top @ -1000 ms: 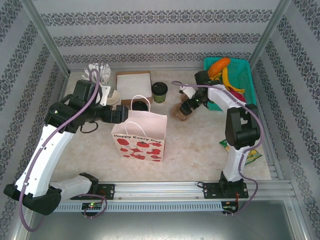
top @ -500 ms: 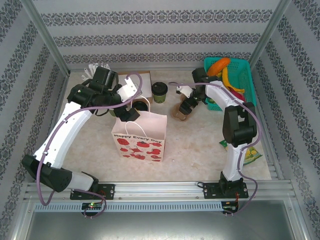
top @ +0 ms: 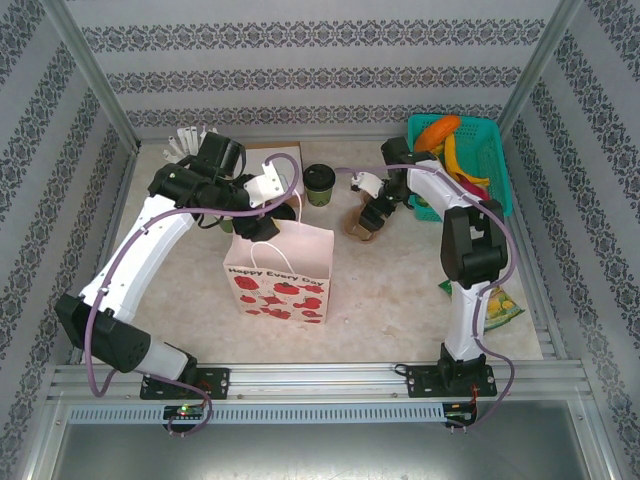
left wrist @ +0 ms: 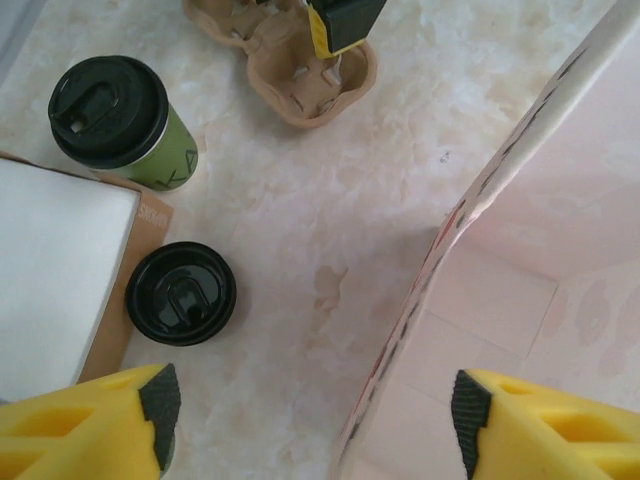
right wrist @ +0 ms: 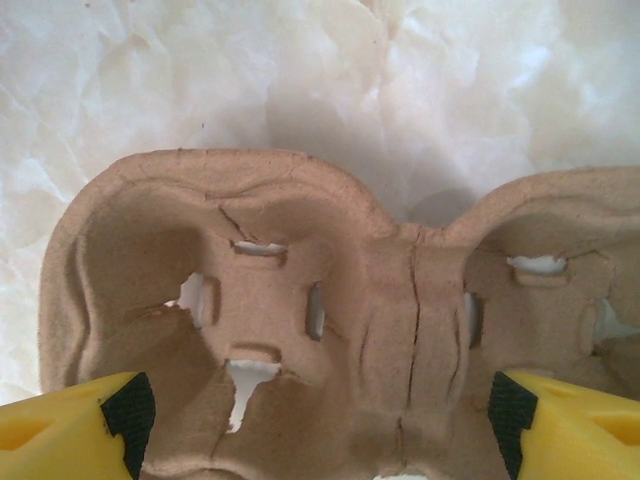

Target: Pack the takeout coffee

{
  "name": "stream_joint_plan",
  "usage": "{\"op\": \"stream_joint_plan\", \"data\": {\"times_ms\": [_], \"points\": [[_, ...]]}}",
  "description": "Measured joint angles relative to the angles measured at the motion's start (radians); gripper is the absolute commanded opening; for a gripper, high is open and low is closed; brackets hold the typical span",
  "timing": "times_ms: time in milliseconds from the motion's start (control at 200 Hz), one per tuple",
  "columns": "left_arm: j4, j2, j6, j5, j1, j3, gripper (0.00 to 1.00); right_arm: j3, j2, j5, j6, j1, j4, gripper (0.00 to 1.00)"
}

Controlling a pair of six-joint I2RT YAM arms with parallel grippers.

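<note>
**A:** What is the left gripper doing?

**B:** Its jaws are wide apart and hold nothing. They straddle the rim of the paper bag, one finger outside and one inside. I'd judge it means to pinch that wall so the mouth stays open and steady.

**A:** And the right gripper?

**B:** It is also spread wide, low over the cardboard cup carrier. Whether a pad touches it, I cannot tell.

**A:** Where is the takeout coffee?

**B:** On the table behind the bag, between the carrier and the white-topped box, apart from both grippers. It stands upright, long axis vertical, black lid up. A loose black lid lies just beside the box, nearer the bag.
</note>
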Motion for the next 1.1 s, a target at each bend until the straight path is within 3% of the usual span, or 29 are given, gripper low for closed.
{"op": "stream_joint_plan", "data": {"times_ms": [175, 380, 475, 779, 1099], "points": [[0.004, -0.001, -0.009, -0.01, 0.0, -0.024, 0.36, 0.041, 0.053, 0.02, -0.01, 0.002, -0.018, 0.79], [0.005, -0.024, -0.041, -0.01, 0.0, -0.06, 0.23, 0.058, 0.1, 0.051, -0.006, 0.002, -0.025, 0.7], [0.006, -0.055, -0.069, -0.008, 0.0, -0.075, 0.03, 0.061, 0.113, 0.064, -0.005, 0.008, -0.026, 0.64], [0.037, -0.224, -0.215, -0.012, 0.0, -0.195, 0.01, 0.067, 0.12, 0.066, 0.051, 0.041, -0.019, 0.37], [0.075, -0.314, -0.442, -0.057, 0.0, -0.302, 0.04, -0.073, 0.023, 0.14, 0.331, 0.074, 0.039, 0.32]]}}
